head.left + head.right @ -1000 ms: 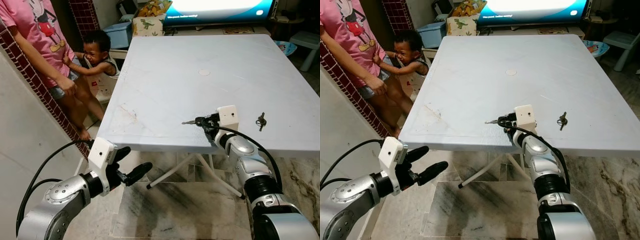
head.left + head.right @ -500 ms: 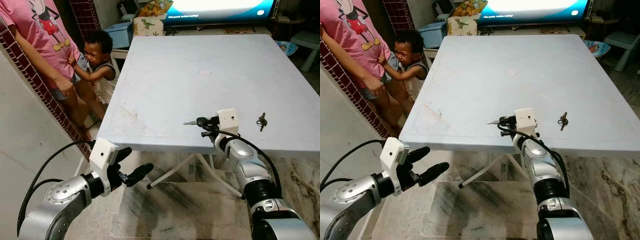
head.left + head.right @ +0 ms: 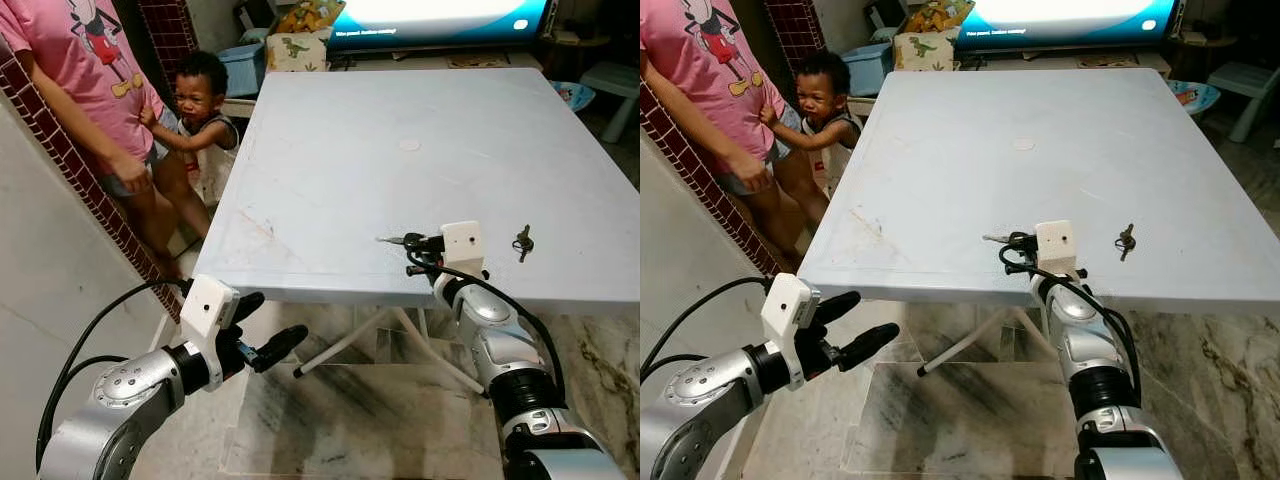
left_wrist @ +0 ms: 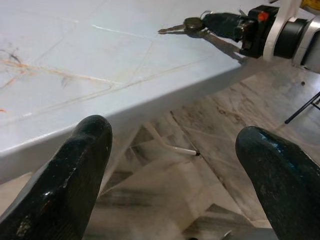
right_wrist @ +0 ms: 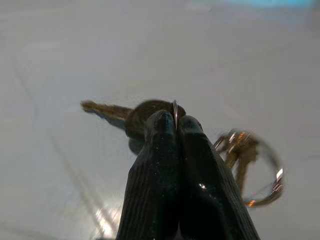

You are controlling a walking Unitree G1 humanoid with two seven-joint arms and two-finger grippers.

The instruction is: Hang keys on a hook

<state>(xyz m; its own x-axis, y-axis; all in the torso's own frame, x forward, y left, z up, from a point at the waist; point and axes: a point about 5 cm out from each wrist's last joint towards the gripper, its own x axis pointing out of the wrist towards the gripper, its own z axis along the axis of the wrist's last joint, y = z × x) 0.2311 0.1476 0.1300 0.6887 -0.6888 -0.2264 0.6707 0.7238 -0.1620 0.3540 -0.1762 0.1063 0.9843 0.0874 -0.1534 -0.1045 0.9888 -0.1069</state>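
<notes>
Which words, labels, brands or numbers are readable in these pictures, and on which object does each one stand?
None can be read.
Screen behind the table: a short line of text on its bright blue picture, too small and blurred to read.
Pink shirt of the person: a cartoon mouse drawing, no words.
Cushion: a green dinosaur drawing, no words.
Keys in the right gripper: no legible marking.

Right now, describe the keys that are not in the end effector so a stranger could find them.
On the big white table, look near its front edge on the robot's right. The loose keys lie there as a small dark bunch, beyond the right end effector, which pinches the other keys.
</notes>
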